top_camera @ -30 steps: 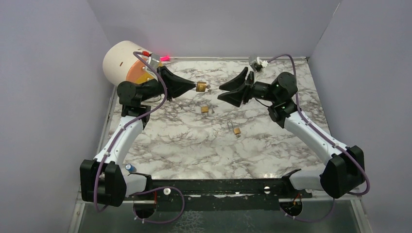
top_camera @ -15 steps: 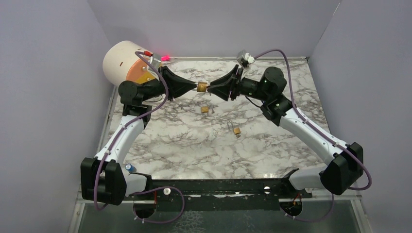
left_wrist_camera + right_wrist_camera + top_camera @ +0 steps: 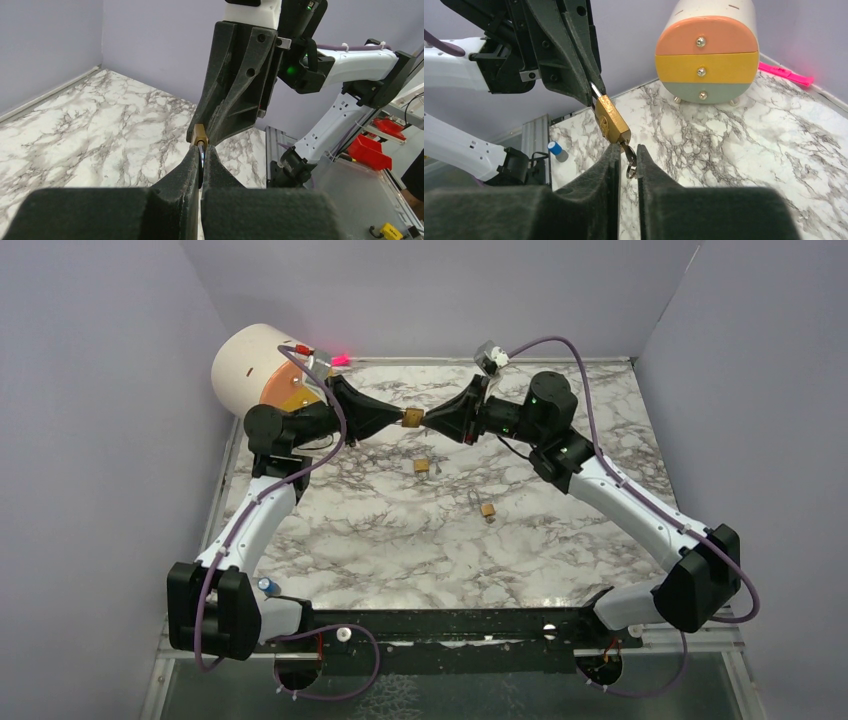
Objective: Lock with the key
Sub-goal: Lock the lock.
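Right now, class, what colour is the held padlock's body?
The padlock is brass-gold; clearest in the right wrist view.

Drum (image 3: 245,365) is lying on its side on the marble table (image 3: 400,550), showing orange, yellow and green drawers. Pink marker (image 3: 338,360) is lying just right of the drum. Spare padlock (image 3: 422,466) is sitting well right of the drum, with a second padlock (image 3: 488,509) sitting farther from the drum.

The left fingers (image 3: 186,175) hide most of the shackle (image 3: 201,161) of the padlock (image 3: 611,120). The right fingers (image 3: 605,180) cover part of the key (image 3: 629,156), its blade buried in the padlock.
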Controlling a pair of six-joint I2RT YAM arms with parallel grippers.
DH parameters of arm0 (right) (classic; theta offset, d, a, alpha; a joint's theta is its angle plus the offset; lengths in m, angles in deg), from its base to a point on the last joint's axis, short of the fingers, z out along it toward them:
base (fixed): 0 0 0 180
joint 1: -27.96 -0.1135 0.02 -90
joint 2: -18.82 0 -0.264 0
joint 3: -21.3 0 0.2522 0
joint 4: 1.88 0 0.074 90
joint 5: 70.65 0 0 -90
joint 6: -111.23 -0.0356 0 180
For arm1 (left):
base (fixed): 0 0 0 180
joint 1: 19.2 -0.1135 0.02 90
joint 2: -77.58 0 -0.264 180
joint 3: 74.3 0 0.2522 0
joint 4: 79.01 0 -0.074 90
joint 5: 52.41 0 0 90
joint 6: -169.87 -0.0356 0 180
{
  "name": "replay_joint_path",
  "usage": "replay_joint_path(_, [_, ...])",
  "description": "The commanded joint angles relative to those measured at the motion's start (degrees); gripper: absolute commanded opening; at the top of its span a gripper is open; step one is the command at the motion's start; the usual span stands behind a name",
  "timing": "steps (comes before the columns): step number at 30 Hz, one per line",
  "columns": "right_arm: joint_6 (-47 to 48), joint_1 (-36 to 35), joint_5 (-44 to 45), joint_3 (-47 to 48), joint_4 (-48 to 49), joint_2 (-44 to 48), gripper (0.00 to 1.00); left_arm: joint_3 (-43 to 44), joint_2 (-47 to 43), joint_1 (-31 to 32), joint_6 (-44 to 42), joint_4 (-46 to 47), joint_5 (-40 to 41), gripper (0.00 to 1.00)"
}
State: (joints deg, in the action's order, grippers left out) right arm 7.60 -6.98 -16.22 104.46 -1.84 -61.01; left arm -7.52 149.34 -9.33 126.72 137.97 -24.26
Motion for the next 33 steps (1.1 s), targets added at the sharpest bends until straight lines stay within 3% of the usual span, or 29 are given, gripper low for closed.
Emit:
replay_joint_path(1, [0.88, -0.42, -1.03, 0.64, -0.58, -1.17, 0.14, 1.34, -0.73, 0.68, 0.43, 2.74, -0.89, 0.0])
replay_joint_path(5, [1.53, -0.31, -2.25, -1.02, 0.93, 0.08, 0.01, 1.24, -1.08, 0.66, 0.43, 2.7, -1.21, 0.0])
replay_joint_path(17, [0.95, 3.69, 3.53, -3.56, -0.23, 3.53, 0.01, 0.55, -2.64, 0.09, -0.85, 1.12, -1.35, 0.0])
replay_joint_path(28, [-1.79, 13.85, -7.48, -8.96, 5.15, 6.51, 0.01, 0.12, -3.55, -1.6, -1.5, -0.02, -1.18, 0.0])
replay_joint_path(33, [-1.47, 14.44, -6.9, -8.86, 4.4, 5.22, 0.01, -1.18, -3.52, -1.9, -3.55, -2.26, 0.4, 0.0])
